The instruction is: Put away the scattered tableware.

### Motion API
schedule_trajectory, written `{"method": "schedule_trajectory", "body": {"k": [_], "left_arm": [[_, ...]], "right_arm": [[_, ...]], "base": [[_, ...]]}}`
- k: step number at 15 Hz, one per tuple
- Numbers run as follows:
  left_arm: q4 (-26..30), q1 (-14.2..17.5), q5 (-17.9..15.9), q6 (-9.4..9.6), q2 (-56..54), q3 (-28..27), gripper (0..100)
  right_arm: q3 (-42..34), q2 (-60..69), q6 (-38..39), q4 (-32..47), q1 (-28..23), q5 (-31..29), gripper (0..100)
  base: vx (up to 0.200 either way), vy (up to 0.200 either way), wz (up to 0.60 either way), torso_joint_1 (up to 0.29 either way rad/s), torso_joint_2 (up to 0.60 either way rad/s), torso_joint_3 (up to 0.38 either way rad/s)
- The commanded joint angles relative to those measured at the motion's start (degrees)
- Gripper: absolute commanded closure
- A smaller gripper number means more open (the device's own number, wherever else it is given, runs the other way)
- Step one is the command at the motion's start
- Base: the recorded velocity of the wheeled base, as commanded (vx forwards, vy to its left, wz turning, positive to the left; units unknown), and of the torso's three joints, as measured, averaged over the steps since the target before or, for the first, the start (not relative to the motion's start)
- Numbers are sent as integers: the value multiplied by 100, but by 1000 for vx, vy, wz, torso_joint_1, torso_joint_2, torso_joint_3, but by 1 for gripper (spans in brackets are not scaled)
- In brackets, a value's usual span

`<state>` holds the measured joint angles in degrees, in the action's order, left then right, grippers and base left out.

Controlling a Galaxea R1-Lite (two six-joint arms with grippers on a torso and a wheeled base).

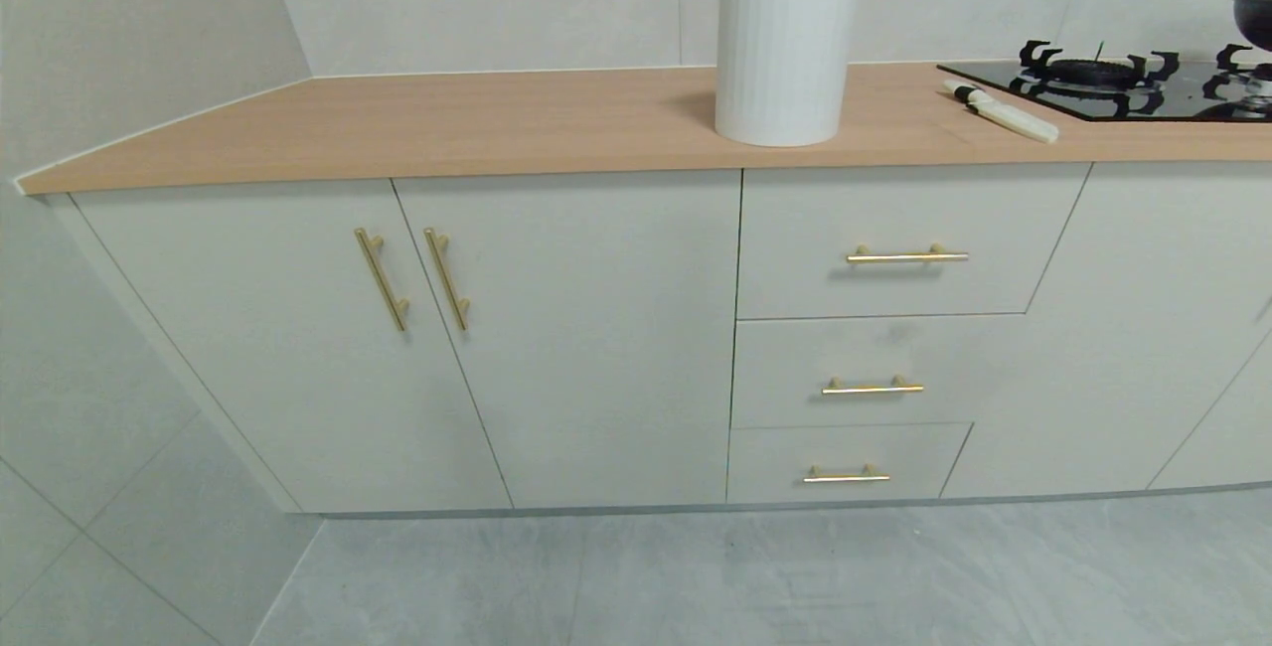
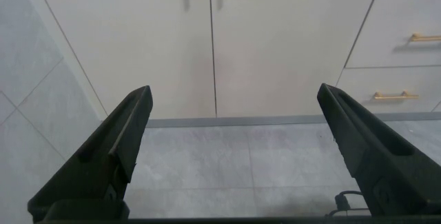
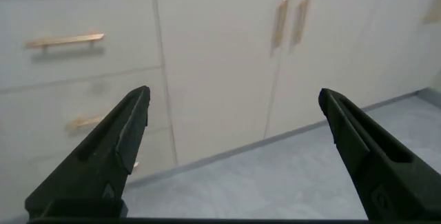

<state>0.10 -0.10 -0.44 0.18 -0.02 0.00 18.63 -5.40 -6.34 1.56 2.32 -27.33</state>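
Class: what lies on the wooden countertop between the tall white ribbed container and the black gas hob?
The head view shows a cream utensil with a dark band, lying beside the black hob; otherwise bare wooden countertop.

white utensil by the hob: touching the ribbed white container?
Apart. The head view shows a strip of bare countertop between the white utensil and the ribbed container.

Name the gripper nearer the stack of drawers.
Right, probably. The right gripper hangs before the drawers; the left gripper hangs before the double doors, drawers farther aside.
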Motion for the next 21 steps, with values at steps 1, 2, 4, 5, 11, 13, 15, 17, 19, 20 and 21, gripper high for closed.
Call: {"method": "schedule_trajectory", "body": {"k": [1, 2, 4, 5, 11, 13, 15, 17, 19, 20, 21], "left_arm": [[-1, 1, 0, -1, 2, 0, 0], [-1, 1, 0, -1, 2, 0, 0], [-1, 1, 0, -1, 2, 0, 0], [-1, 1, 0, -1, 2, 0, 0], [-1, 1, 0, -1, 2, 0, 0], [-1, 1, 0, -1, 2, 0, 0], [-1, 1, 0, -1, 2, 0, 0], [-1, 1, 0, -1, 2, 0, 0], [-1, 1, 0, 17, 2, 0, 0], [-1, 1, 0, 43, 2, 0, 0], [-1, 1, -9, 26, 2, 0, 0]], "right_arm": [[-219, 540, 10, 204, -232, 246, 0], [-377, 540, 19, 143, -223, 483, 0], [-834, 540, 36, -7, -232, 1793, 0], [-1124, 540, 36, -288, -223, 2259, 0], [-1863, 540, 71, -973, -223, 3155, 0], [-1863, 540, 186, -613, -223, 3155, 0], [-1863, 540, 300, -385, -223, 3146, 0], [-1854, 540, 300, -86, -223, 3181, 0], [-1863, 540, 353, -121, -223, 3190, 0], [-1863, 540, 405, -121, -223, 3190, 0], [-1863, 540, 414, -121, -223, 3190, 0]], "base": [[0, 0, 0, 0, 0, 0], [0, 0, 0, 0, 0, 0], [0, 0, 0, 0, 0, 0], [0, 0, 0, 0, 0, 0], [0, 0, 0, 0, 0, 0], [0, 0, 0, 0, 0, 0], [0, 0, 0, 0, 0, 0], [0, 0, 0, 0, 0, 0], [0, 0, 0, 0, 0, 0], [0, 0, 0, 0, 0, 0], [0, 0, 0, 0, 0, 0]]}}
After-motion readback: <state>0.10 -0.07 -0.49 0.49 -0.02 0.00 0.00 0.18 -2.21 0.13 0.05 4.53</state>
